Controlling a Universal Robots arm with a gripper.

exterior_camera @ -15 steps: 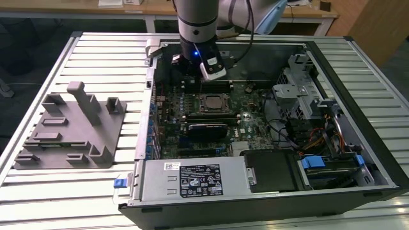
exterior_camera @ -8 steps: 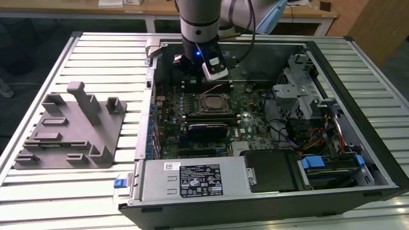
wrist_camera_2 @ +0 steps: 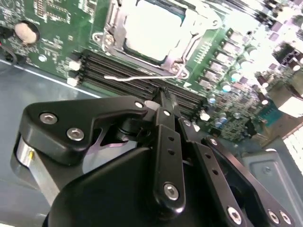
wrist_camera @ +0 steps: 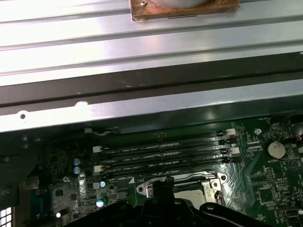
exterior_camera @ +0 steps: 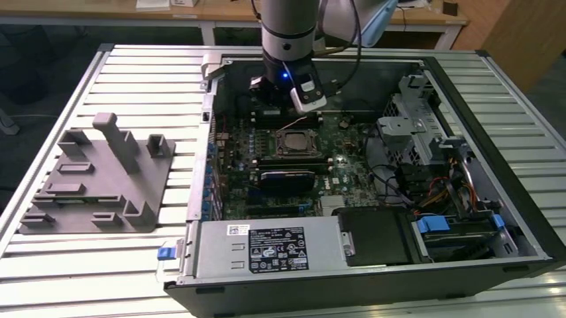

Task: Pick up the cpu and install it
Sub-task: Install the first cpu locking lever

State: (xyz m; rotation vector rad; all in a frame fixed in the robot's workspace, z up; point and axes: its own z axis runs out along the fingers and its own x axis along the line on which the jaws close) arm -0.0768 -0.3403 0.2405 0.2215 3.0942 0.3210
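The cpu (exterior_camera: 292, 141) is a silvery square lying flat inside the black-framed socket in the middle of the motherboard (exterior_camera: 354, 149). It shows as a bright plate in the second wrist view (wrist_camera_2: 154, 23) and as a sliver behind the fingers in the first wrist view (wrist_camera: 189, 190). My gripper (exterior_camera: 276, 111) hangs just behind the socket, over the memory slots (wrist_camera_2: 128, 71). Its black fingers (wrist_camera_2: 164, 101) meet at the tips with nothing between them. A thin wire lever (wrist_camera_2: 137, 76) stands up from the socket's edge, close to the fingertips.
The motherboard sits in an open computer case (exterior_camera: 478, 79) on a slatted metal table (exterior_camera: 132, 73). A grey plastic fixture block (exterior_camera: 97, 179) stands to the exterior view's left. A power supply (exterior_camera: 265, 248) and a drive cage (exterior_camera: 415, 126) crowd the front and right.
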